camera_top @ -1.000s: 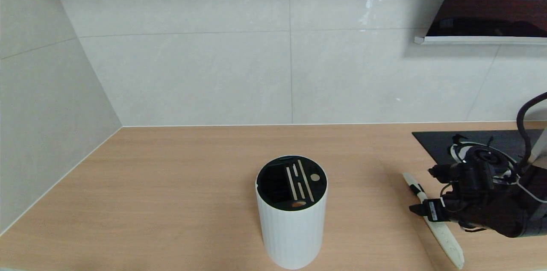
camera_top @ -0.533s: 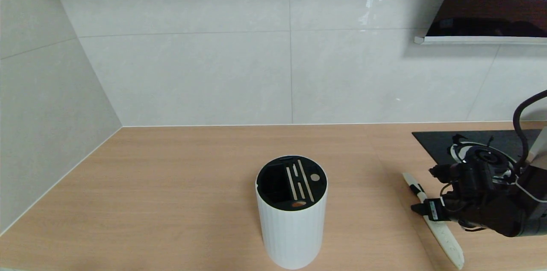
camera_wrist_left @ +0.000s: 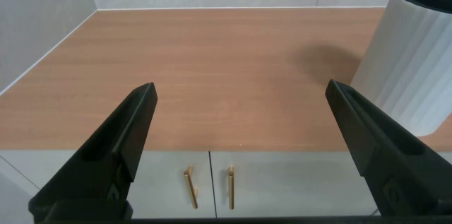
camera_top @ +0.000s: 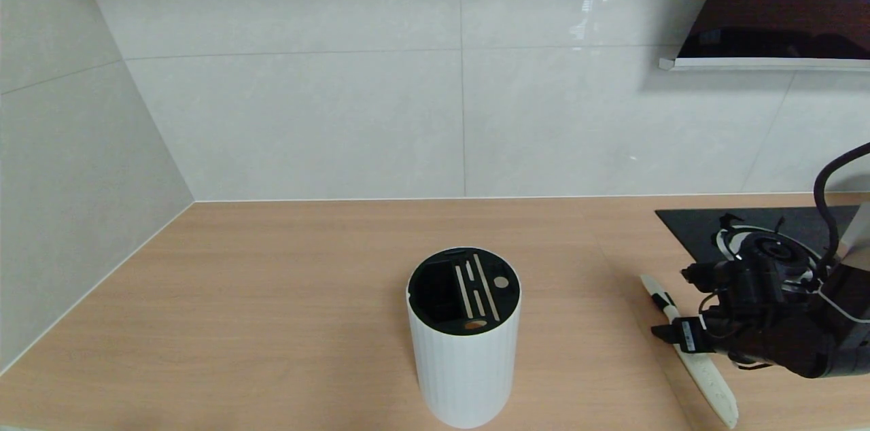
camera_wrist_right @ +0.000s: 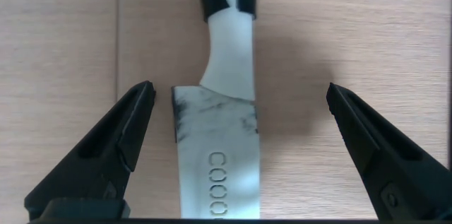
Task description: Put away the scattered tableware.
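Straddling the white marbled ceramic knife [camera_top: 710,383], the right gripper [camera_wrist_right: 238,91] stood spread, nothing grasped; left gripper [camera_wrist_left: 240,90] gaped too; the white ribbed cylindrical holder [camera_top: 464,349] awaited, storing undone.

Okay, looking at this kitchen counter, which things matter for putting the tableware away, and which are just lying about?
For the job:
white-bladed knife with black-and-white handle
white ribbed cylindrical holder with black slotted top
right gripper, jaws open either side of the knife

Just lying about:
black glass cooktop
dark range hood
gold cabinet handles
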You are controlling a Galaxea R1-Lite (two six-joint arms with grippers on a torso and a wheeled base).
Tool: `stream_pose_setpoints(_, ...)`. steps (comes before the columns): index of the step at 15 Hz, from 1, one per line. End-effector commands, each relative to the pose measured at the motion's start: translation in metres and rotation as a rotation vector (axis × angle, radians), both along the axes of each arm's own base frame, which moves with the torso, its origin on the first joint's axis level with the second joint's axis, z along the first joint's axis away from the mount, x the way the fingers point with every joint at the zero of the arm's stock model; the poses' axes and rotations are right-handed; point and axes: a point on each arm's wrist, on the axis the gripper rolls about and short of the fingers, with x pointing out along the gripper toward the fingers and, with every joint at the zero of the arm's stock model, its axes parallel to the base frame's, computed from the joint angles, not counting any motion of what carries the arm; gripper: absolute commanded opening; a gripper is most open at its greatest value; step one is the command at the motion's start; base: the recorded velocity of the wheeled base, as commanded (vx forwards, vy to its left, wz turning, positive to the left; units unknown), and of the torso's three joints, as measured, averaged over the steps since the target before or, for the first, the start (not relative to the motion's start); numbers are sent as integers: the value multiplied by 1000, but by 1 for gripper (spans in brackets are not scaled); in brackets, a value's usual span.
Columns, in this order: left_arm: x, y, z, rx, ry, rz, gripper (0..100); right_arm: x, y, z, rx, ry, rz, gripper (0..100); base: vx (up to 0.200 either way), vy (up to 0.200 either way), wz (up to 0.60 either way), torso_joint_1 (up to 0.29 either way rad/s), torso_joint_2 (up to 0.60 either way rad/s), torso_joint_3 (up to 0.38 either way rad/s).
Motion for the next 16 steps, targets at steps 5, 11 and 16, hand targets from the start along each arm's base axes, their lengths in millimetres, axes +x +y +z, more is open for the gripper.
stream_pose_setpoints(5,0,0,0,0,0,0,100,-2,4,0,0,4,14,100,0,0,0,0,0,0)
stream_pose_setpoints(11,0,0,0,0,-1,0,100,-3,7,-1,0,9,21,100,0,0,0,0,0,0)
stream_pose_setpoints(16,0,0,0,-2,0,0,100,-3,7,-2,1,13,20,0,0,0,0,0,0,0)
